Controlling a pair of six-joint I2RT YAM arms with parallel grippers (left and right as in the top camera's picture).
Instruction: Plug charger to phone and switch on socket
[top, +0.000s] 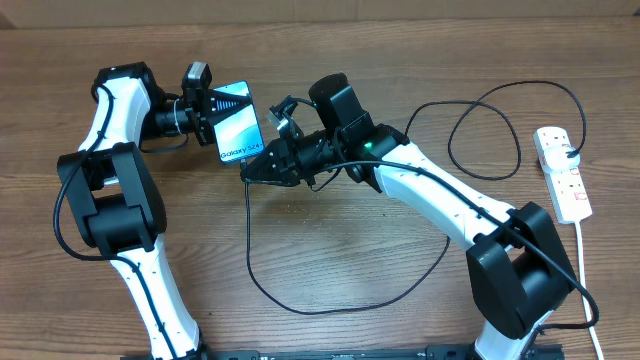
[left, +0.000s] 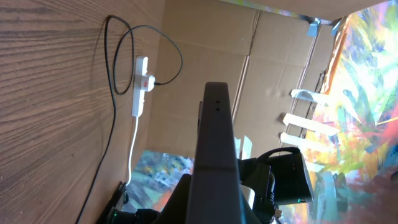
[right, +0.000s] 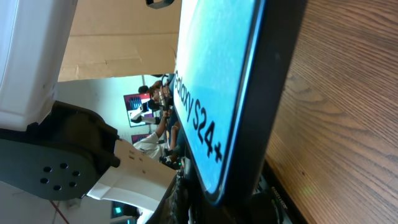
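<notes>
My left gripper (top: 212, 115) is shut on the phone (top: 238, 125) and holds it tilted off the table, with the teal screen and its "Galaxy" lettering facing up. In the left wrist view the phone shows as a dark edge (left: 215, 143). My right gripper (top: 258, 167) is shut on the charger's plug tip at the phone's lower end. The tip itself is hidden. The screen fills the right wrist view (right: 217, 87) just above the jaws (right: 249, 208). The black charger cable (top: 262, 290) loops across the table to the white socket strip (top: 562, 172).
The socket strip lies at the far right edge with a white plug (top: 572, 153) in it. Its white lead (top: 583, 270) runs toward the front. It also shows in the left wrist view (left: 141, 84). Cable loops (top: 480, 140) lie between the right arm and the strip.
</notes>
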